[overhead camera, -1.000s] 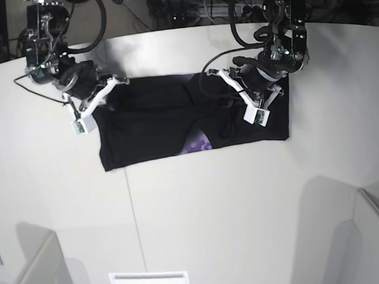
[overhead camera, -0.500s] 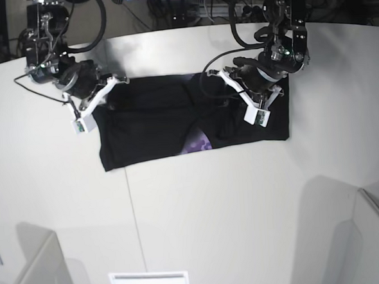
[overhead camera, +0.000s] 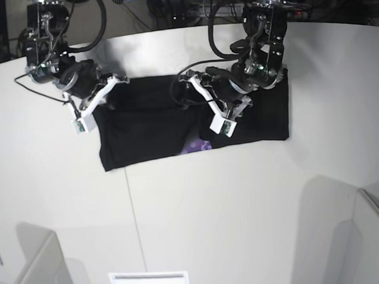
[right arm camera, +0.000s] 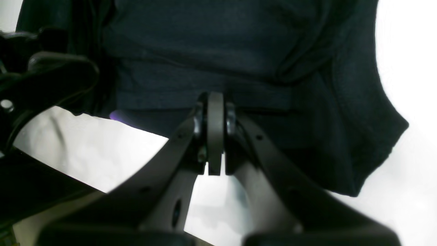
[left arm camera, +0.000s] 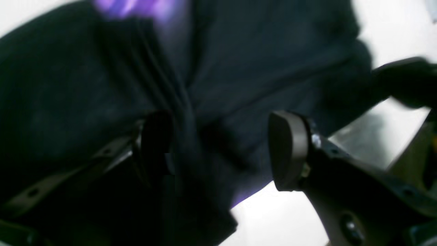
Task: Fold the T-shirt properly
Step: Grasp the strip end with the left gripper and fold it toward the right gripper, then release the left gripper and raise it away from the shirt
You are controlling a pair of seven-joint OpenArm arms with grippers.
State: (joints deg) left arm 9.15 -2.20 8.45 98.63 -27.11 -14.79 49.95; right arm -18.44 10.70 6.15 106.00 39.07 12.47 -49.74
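Since a second ago, the left end effector (overhead camera: 208, 102) is sitting nearer the middle of the T-shirt (overhead camera: 143, 129), where before it was over the garment's right half in the base view, and its jaws are now standing apart. In the left wrist view the left end effector (left arm camera: 218, 150) is showing a ridge of black cloth rising between the two spread pads, and I cannot tell whether either pad is touching it.

The T-shirt (left arm camera: 239, 61) is lying as a wide black band across the far part of the white bench (overhead camera: 213, 211), with a patch of purple print (overhead camera: 198, 143) showing at its near edge. No brand, label or readable writing is showing on it.

The right end effector (right arm camera: 215, 136) is staying pressed together, holding nothing; in the base view the right end effector (overhead camera: 112, 89) is hovering at the garment's far corner.
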